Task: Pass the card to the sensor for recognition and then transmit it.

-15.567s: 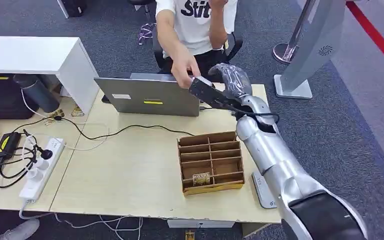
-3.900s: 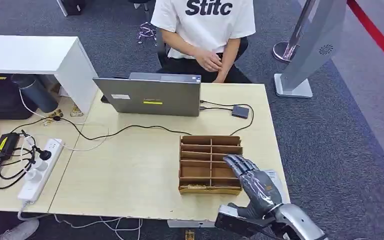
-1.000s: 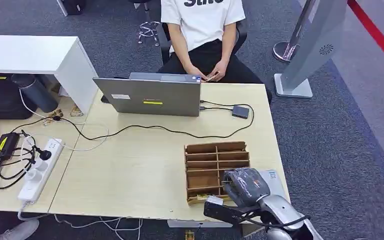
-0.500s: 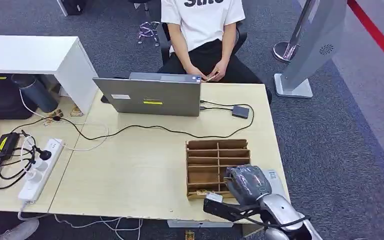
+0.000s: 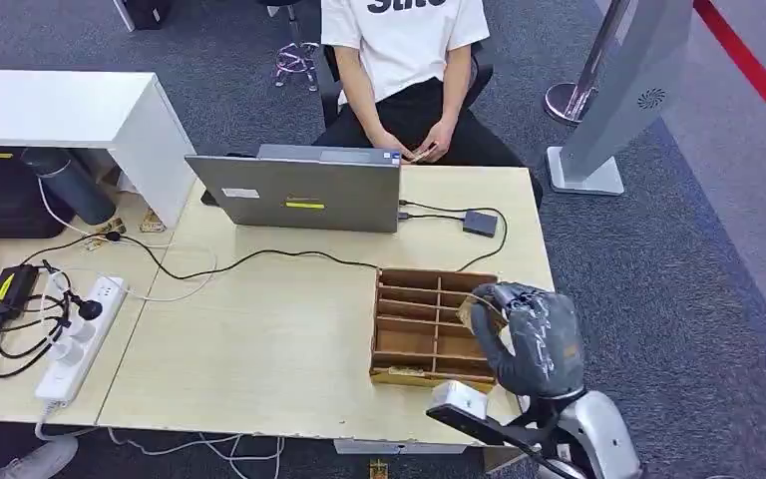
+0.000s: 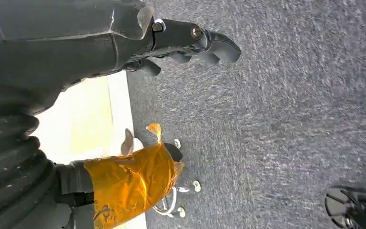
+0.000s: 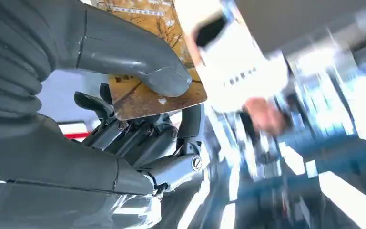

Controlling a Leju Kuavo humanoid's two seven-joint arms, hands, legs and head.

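The card is pinched between thumb and fingers of the right hand, raised just above the wooden divider box at 5 o'clock on the counter, while the left hand is seen open and empty over carpet.
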